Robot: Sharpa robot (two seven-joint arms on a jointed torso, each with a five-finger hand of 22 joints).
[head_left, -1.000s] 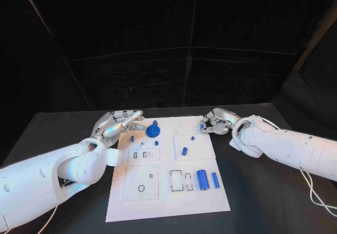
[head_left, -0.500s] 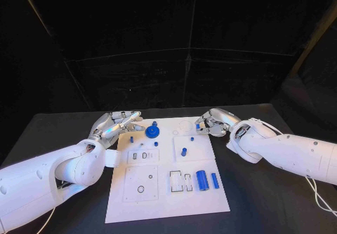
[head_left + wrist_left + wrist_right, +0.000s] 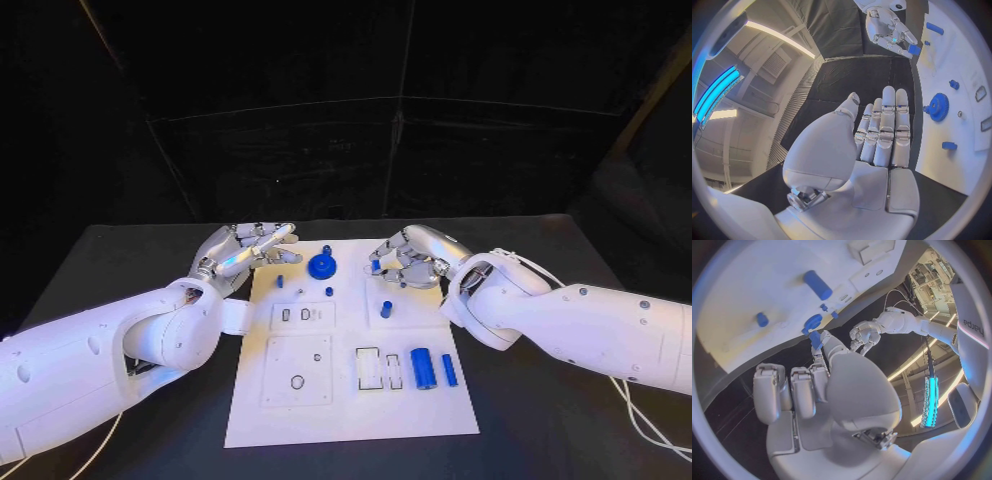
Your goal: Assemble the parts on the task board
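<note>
At the task board's (image 3: 353,420) twelve o'clock edge, your right hand (image 3: 408,257) pinches a small blue peg (image 3: 376,266). The blue gear (image 3: 323,267) is seated; two blue cylinders (image 3: 433,369) wait at four o'clock. Left hand (image 3: 242,251) hovers, fingers apart, at ten.

Black table (image 3: 130,250) against black draped backdrop (image 3: 361,150); blue-lit ceiling strip lights (image 3: 717,95) overhead
</note>
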